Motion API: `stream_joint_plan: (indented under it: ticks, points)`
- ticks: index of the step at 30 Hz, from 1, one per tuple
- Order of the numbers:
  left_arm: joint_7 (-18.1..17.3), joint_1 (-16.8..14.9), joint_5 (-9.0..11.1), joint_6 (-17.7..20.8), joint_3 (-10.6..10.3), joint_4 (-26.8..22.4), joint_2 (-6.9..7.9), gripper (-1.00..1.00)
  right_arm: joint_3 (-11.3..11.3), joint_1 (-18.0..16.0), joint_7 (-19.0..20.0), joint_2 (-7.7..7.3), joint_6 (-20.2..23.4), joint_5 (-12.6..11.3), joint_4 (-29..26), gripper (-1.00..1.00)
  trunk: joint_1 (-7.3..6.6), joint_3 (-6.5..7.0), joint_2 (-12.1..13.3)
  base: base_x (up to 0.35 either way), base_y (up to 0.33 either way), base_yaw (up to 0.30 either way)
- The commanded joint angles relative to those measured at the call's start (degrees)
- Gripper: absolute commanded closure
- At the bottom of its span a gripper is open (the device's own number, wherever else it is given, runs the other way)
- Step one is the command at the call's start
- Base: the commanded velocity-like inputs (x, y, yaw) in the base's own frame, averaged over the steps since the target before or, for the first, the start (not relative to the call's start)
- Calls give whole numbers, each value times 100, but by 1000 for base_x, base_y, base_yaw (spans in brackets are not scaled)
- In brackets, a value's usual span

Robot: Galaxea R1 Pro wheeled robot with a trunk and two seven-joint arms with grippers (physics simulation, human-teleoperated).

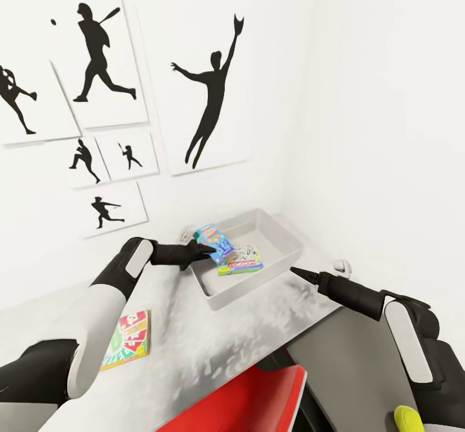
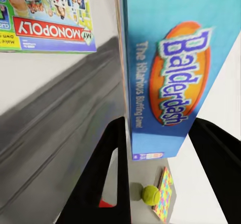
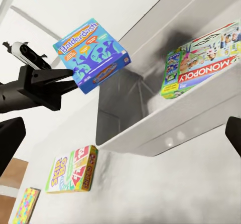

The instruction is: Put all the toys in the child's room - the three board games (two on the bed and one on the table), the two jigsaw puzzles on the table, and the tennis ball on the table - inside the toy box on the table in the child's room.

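Head view: the left gripper [image 1: 208, 252] clamps the blue Balderdash box [image 1: 215, 241] above the far-left corner of the grey toy box [image 1: 284, 238] on the table [image 1: 194, 348]; a Monopoly box [image 1: 241, 261] lies inside it. The right gripper [image 1: 298, 272] hovers beside the toy box; whether its fingers are parted cannot be told. Left wrist view: 2 fingers [image 2: 108, 169] grip the Balderdash box [image 2: 175, 68]; a tennis ball [image 2: 150, 195] lies below. Right wrist view: a Skip-Bo box [image 3: 73, 169] rests on the table.

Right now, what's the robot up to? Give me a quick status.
Left gripper shut on Balderdash box, held over toy box. Right gripper free beside it; open or shut unclear. Monopoly already inside. Nothing blocking.
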Motion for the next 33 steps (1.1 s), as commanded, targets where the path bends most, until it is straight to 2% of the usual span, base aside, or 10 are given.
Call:
stream_joint_plan:
  ticks: [1,6,19,26,33]
  points:
    - [-194,-6,-58,26,19,1,31,100,-8,-6,28,0,32,13,-2,-100,2,-20,-11,0,0,0]
    - [-441,-6,-86,26,10,1,80,100,-5,-4,28,1,32,13,-2,-100,2,-67,-11,0,0,0]
    - [-498,-7,-88,26,-6,1,89,100,-5,-4,24,1,30,20,-2,-100,2,-189,-11,0,0,0]
    - [-508,-10,-86,26,-229,1,96,100,-7,-6,25,1,29,22,0,-100,2,-254,-11,0,0,0]
    - [-513,-205,-72,26,-281,20,159,100,-7,-4,27,1,25,22,7,-100,2,-320,-11,0,0,0]
